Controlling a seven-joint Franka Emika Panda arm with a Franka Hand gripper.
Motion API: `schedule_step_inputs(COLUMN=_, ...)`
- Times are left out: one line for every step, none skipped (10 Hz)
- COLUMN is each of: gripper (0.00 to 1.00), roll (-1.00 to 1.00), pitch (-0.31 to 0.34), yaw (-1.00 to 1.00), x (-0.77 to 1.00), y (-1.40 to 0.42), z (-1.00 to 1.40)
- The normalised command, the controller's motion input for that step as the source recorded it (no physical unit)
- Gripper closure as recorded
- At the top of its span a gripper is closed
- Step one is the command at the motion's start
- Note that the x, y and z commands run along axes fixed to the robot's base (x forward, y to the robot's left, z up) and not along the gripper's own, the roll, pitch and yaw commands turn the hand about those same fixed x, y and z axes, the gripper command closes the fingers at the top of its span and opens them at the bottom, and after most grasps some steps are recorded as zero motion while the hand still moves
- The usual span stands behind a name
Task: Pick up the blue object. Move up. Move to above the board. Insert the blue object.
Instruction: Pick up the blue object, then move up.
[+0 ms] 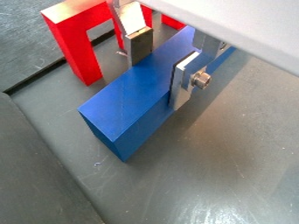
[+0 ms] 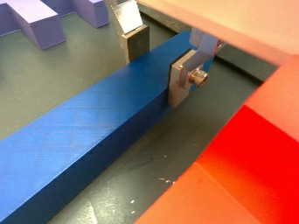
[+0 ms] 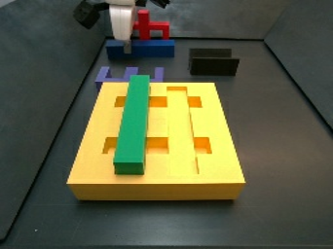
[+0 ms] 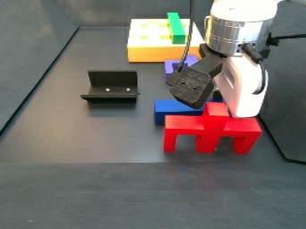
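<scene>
Step one, the pick-up: the tool [image 1: 162, 59] straddles the blue bar [image 1: 142, 96] on the bench [image 1: 222, 175], fingers [image 2: 184, 77] narrow alongside it, grip now closed. Next it needs to rise clear of the red piece [image 1: 77, 35] beside it, towards the board [image 3: 159, 165].

Light was even and soft in all views. The gripper [image 1: 163, 54] cast only a faint shadow beside its fingers. The floor [image 1: 222, 166] near it showed a pale sheen. Wrist views were slightly blurred close to the camera.

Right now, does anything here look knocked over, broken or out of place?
Nothing stands out. The gripper straddles the blue object, which lies flat on the floor beside the red piece. The green bar lies straight along the board.
</scene>
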Motion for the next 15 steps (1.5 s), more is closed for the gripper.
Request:
schedule_step_inputs(gripper=1.0, roll=0.0, pitch=0.0, yaw=0.0, x=0.0, y=0.0, z=0.0)
schedule_step_inputs(gripper=1.0, roll=0.0, pitch=0.0, yaw=0.0, x=0.0, y=0.0, z=0.0)
schedule_step_inputs(gripper=1.0, roll=0.0, pitch=0.0, yaw=0.0, x=0.0, y=0.0, z=0.0)
schedule_step_inputs(gripper=1.0, roll=0.0, pitch=0.0, yaw=0.0, x=0.0, y=0.0, z=0.0)
schedule_step_inputs(gripper=1.0, roll=0.0, pitch=0.0, yaw=0.0, x=0.0, y=0.0, z=0.0)
schedule_step_inputs(gripper=1.0, roll=0.0, pitch=0.0, yaw=0.0, x=0.0, y=0.0, z=0.0)
schedule_step_inputs(gripper=1.0, roll=0.0, pitch=0.0, yaw=0.0, x=0.0, y=0.0, z=0.0)
schedule_step_inputs(gripper=1.0, roll=0.0, pitch=0.0, yaw=0.0, x=0.0, y=0.0, z=0.0)
schedule_step_inputs(gripper=1.0, roll=0.0, pitch=0.0, yaw=0.0, x=0.0, y=0.0, z=0.0)
schedule_step_inputs(gripper=1.0, roll=0.0, pitch=0.0, yaw=0.0, x=0.0, y=0.0, z=0.0)
schedule_step_inputs(gripper=1.0, roll=0.0, pitch=0.0, yaw=0.0, x=0.0, y=0.0, z=0.0)
schedule_step_inputs(gripper=1.0, roll=0.0, pitch=0.0, yaw=0.0, x=0.0, y=0.0, z=0.83)
schedule_step_inputs(gripper=1.0, roll=0.0, pitch=0.055, yaw=0.04, x=-0.11, y=0.09, z=0.76)
schedule_step_inputs(gripper=1.0, roll=0.02, pitch=0.076, yaw=0.02, x=-0.11, y=0.06, z=0.58)
schedule_step_inputs(gripper=1.0, roll=0.05, pitch=0.06, yaw=0.01, x=-0.06, y=0.03, z=0.31)
